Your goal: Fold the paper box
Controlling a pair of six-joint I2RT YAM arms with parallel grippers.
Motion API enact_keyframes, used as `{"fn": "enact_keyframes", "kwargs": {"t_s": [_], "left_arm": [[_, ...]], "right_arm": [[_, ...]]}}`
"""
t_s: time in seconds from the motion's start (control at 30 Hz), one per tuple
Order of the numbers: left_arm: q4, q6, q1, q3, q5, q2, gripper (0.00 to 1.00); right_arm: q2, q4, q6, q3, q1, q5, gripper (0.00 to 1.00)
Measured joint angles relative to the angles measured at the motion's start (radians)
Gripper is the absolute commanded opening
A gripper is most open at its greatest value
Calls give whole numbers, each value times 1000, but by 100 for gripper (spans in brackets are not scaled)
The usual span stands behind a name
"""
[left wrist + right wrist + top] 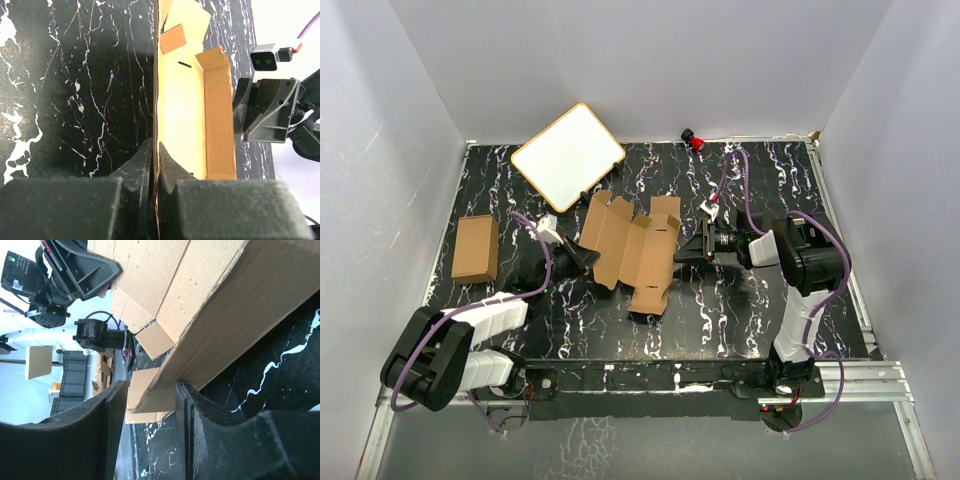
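Left pincer (156, 152) on paper box (180, 115) edge

Paper box (632, 250) stands mid-table, with the left gripper (592, 262) and right gripper (682, 248) hard against its two sides. A small brown carton (476, 249) blocks the left edge, a white board (568, 157) the far left. There is open table (720, 320) at near right.

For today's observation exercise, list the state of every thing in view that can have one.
paper box: partly folded, flaps raised, unclosed.
left tool: shut on the paper box's edge.
right tool: open, jaws straddling a box panel.
small carton: closed, lying flat, untouched.
white board: blank.
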Motion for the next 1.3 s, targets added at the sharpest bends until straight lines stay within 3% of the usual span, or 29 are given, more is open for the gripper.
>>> {"fn": "enact_keyframes", "kwargs": {"t_s": [0.27,0.57,0.73,0.93,1.3], "left_arm": [[0,0,0,0,0,0,0],[0,0,0,0,0,1,0],[-1,0,0,0,0,4,0],[1,0,0,0,1,13,0],[40,8,2,0,23,33,0]], "right_arm": [[35,29,33,0,2,-9,45],[46,146,104,-2,26,-14,17],[47,166,111,-8,35,-8,8],[47,46,12,-3,41,24,9],[42,-312,-247,74,45,174,31]]}}
